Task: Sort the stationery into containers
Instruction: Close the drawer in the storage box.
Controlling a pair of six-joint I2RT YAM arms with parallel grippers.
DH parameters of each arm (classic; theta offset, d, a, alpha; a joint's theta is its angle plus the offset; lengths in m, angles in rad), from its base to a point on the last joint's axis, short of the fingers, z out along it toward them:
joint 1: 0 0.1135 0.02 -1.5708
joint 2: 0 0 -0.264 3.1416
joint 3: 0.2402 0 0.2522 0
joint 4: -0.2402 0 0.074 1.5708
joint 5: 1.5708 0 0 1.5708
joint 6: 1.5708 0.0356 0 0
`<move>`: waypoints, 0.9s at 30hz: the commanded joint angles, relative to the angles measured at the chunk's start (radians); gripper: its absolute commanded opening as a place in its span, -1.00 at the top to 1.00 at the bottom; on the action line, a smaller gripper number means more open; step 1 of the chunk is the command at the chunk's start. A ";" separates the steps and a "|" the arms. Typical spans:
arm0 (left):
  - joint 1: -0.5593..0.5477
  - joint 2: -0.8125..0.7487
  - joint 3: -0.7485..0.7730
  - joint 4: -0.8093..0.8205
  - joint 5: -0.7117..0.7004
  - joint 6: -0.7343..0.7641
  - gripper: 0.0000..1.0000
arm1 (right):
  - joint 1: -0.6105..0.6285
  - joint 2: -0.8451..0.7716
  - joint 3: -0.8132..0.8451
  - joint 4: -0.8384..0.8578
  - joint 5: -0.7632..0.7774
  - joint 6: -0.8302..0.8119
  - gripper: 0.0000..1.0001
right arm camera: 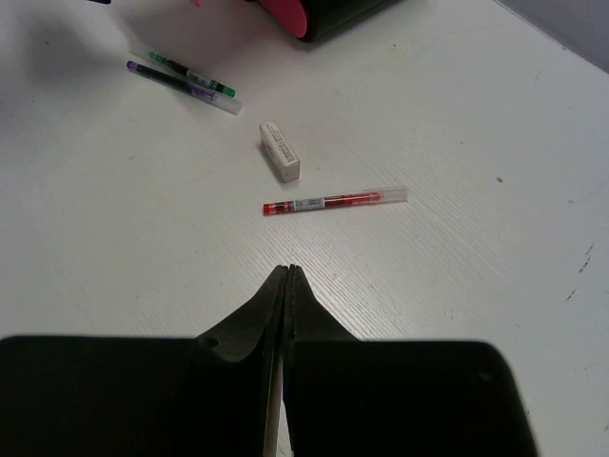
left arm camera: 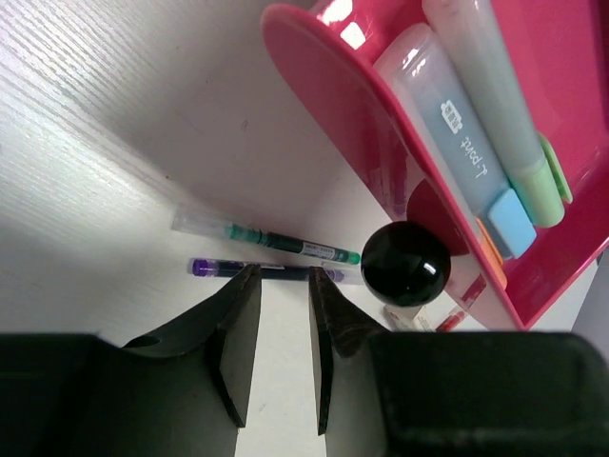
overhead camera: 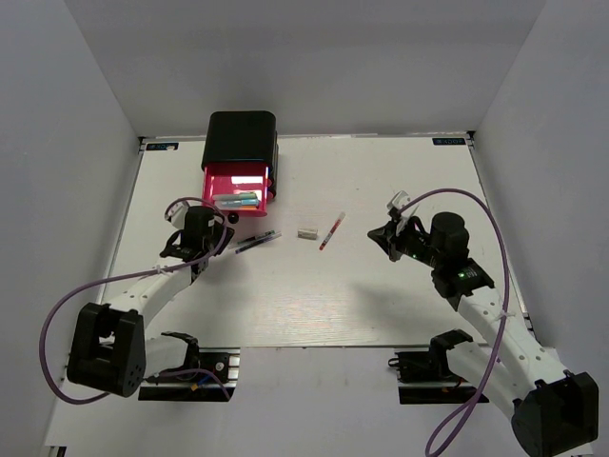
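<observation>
Closest in, the left arm (overhead camera: 143, 295) and right arm (overhead camera: 485, 314) rise from the near edge of the white table (overhead camera: 381, 286) and reach toward its middle.

The left gripper (left arm camera: 284, 274) hangs low over the left part of the table, its fingers (left arm camera: 238, 333) set narrowly apart with bare table showing between them and nothing held. Just past its fingertips lies a purple pen (left arm camera: 228, 268), and a green pen (left arm camera: 266, 238) lies right beside it on the far side, nearly parallel. The tips do not touch the purple pen.

To the right of those pens in the left wrist view a round black knob (left arm camera: 405, 264) sits on the front of a pink-red drawer (left arm camera: 333, 105), which stands pulled out toward the near side of the black cabinet (overhead camera: 243, 133) at the far left of the table. Three markers lie side by side in the drawer: one with a blue end (left arm camera: 457, 143), one with a green end (left arm camera: 504, 105), and one showing only a bit of orange (left arm camera: 490, 252).

The right gripper (right arm camera: 287, 271) hovers over the right part of the table with its fingers pressed together and nothing between them. Beyond it, near the middle of the table, a red pen (right arm camera: 333, 201) lies flat, and a small whitish eraser (right arm camera: 280, 150) lies just beside it, toward the pair of pens, not touching it.
</observation>
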 commanded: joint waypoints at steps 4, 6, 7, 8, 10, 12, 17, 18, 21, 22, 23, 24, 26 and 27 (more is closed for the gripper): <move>0.018 0.019 0.037 0.059 0.028 -0.033 0.25 | -0.018 -0.024 -0.013 0.042 -0.036 0.019 1.00; 0.018 0.019 0.037 0.068 0.037 -0.046 0.25 | -0.019 -0.019 -0.015 0.043 -0.039 0.019 1.00; 0.018 0.028 0.037 0.080 0.037 -0.046 0.25 | -0.021 -0.019 -0.015 0.042 -0.037 0.018 1.00; 0.018 0.028 0.037 0.093 0.046 -0.055 0.25 | -0.024 -0.018 -0.015 0.043 -0.040 0.018 1.00; 0.018 0.028 0.037 0.105 0.046 -0.064 0.25 | -0.026 -0.018 -0.016 0.045 -0.040 0.019 1.00; 0.018 0.028 0.037 0.126 0.046 -0.064 0.25 | -0.026 -0.019 -0.016 0.045 -0.045 0.018 1.00; 0.027 0.028 0.037 0.146 0.046 -0.064 0.25 | -0.030 -0.015 -0.018 0.043 -0.048 0.017 1.00; 0.027 0.028 0.037 0.146 0.046 -0.075 0.25 | -0.030 -0.019 -0.018 0.043 -0.048 0.016 1.00; 0.027 0.028 0.026 0.169 0.046 -0.086 0.25 | -0.035 -0.018 -0.019 0.043 -0.051 0.017 1.00; 0.027 0.028 0.015 0.179 0.046 -0.086 0.25 | -0.032 -0.016 -0.019 0.043 -0.049 0.017 1.00; 0.027 0.019 0.015 0.191 0.046 -0.095 0.25 | -0.033 -0.018 -0.019 0.043 -0.051 0.013 1.00; 0.027 0.019 0.015 0.191 0.046 -0.095 0.25 | -0.035 -0.019 -0.018 0.046 -0.051 0.016 1.00; 0.027 0.019 0.006 0.203 0.046 -0.106 0.23 | -0.036 -0.019 -0.019 0.045 -0.051 0.014 1.00; 0.027 0.019 0.006 0.212 0.046 -0.106 0.23 | -0.038 -0.015 -0.019 0.043 -0.051 0.014 1.00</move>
